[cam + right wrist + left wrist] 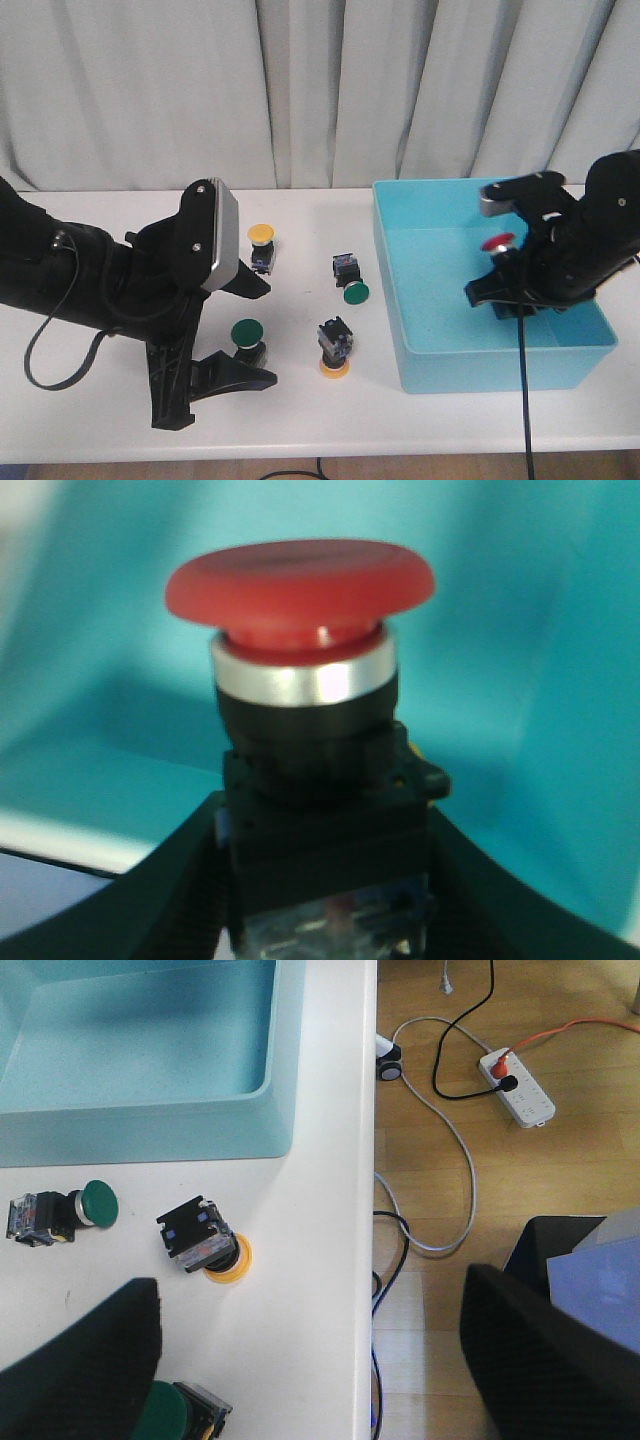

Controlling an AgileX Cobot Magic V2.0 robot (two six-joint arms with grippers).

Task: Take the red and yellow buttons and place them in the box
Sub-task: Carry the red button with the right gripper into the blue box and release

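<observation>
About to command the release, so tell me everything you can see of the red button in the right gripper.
The red button has a smooth, matte, plastic-looking mushroom cap over a shiny metal-looking ring, on a black blocky body with a clear lower part. It stands upright, cap up, its body clamped between the two black fingers of the right gripper. In the front view it hangs inside the box, over the right part of the turquoise floor. It does not touch the floor. Only the fingers are seen touching it.
</observation>
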